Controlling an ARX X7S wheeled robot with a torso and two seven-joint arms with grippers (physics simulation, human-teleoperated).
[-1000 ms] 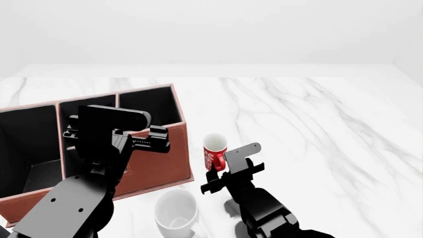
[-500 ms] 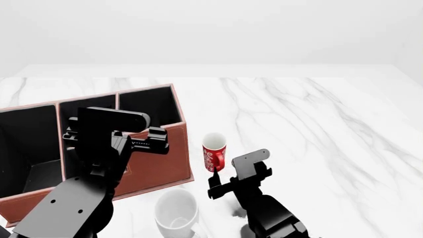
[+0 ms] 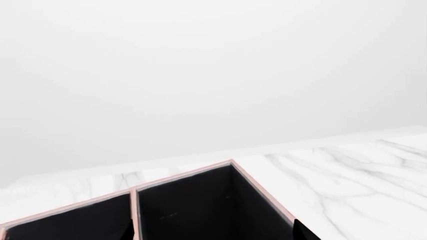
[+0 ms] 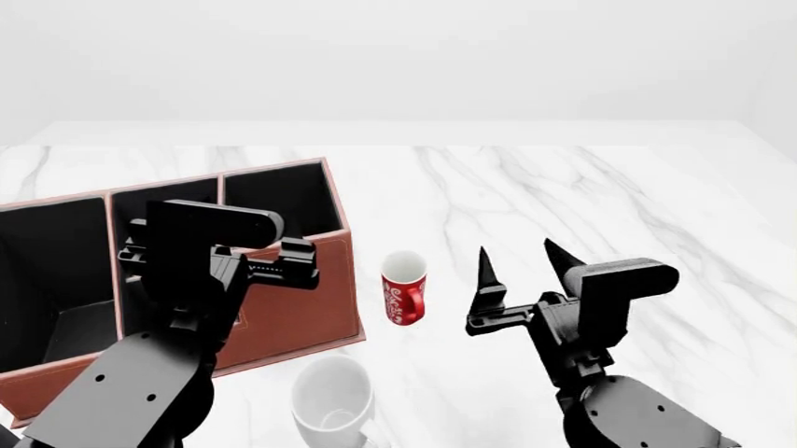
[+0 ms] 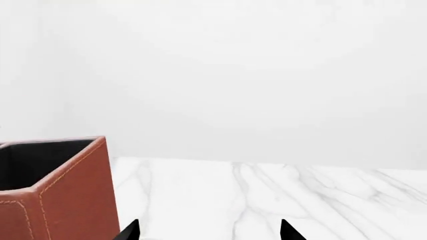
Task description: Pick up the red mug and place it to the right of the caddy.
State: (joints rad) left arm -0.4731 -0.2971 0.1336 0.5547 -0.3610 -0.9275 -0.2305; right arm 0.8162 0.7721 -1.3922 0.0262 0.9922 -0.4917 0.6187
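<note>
White marble with grey lines covers the table (image 4: 561,187) all the way to the far edge, and behind it the wall is plain and pale.

On the left side sits the caddy (image 4: 293,313), a big reddish-brown box with black insides. It has a few deep pockets, and they look dark.

My red mug (image 4: 404,287) stands up straight on the table, just to the right of the caddy. It has white writing on its side and is white inside. It does not touch the caddy. Nothing is holding it.

My right claw (image 4: 513,266) is up in the air, to the right of the red mug and a little apart from it. Its two pointy black fingers (image 4: 484,268) stick up and are spread wide, with nothing between them.

My left claw (image 4: 212,252) hangs over the near part of the caddy. I cannot tell if it is wide or closed, because its body hides the tips.

Near me, in front of the caddy's right corner, stands a white mug (image 4: 331,397). It is bigger than the red one.

From my right wrist I see the caddy's brown corner with its neat stitching.
</note>
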